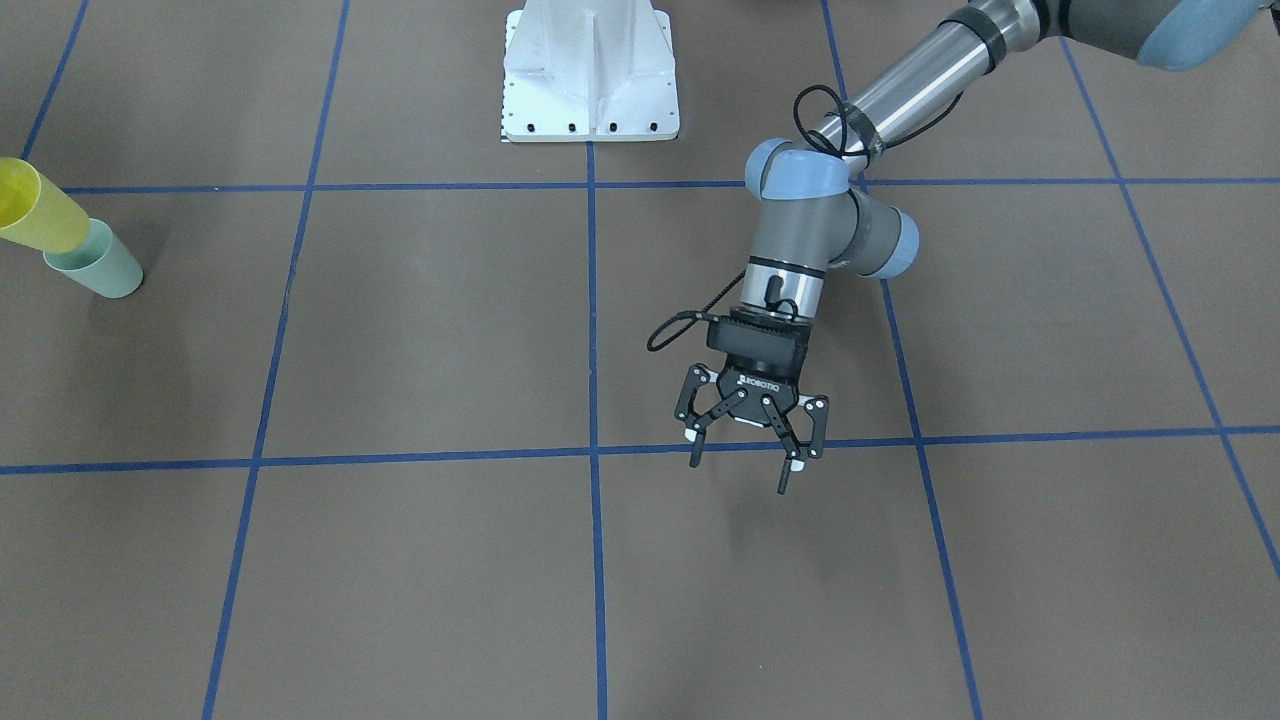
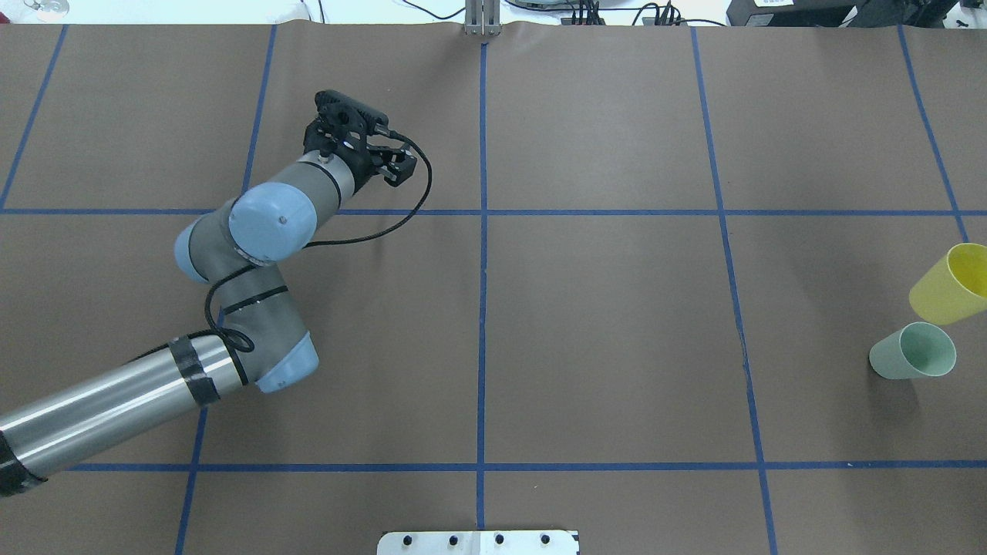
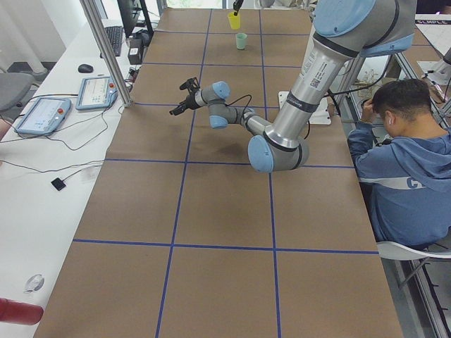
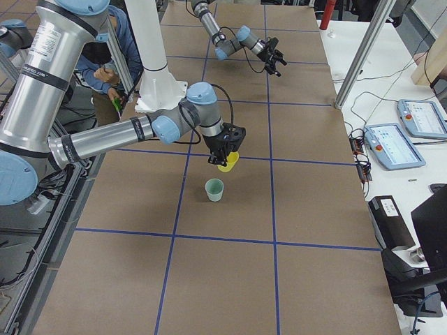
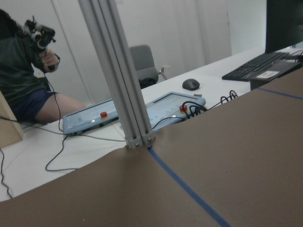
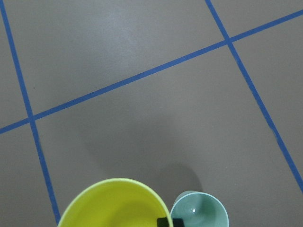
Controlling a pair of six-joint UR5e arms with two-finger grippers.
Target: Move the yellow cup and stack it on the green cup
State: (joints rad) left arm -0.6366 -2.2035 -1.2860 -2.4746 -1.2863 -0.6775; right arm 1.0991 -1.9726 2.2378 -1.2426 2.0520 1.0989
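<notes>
At the desk's [image 2: 601, 324] right end, my right hand [image 4: 225, 160] pinches the rim of the yellow cup [image 2: 950, 284], lifted clear just beside the green cup [image 2: 914, 351], which stands upright and empty. I judge the transfer nearly done. Next I must centre yellow over the green mouth and lower it straight. My left hand [image 1: 745, 450] hangs wide open, well apart, and nothing intervenes.
</notes>
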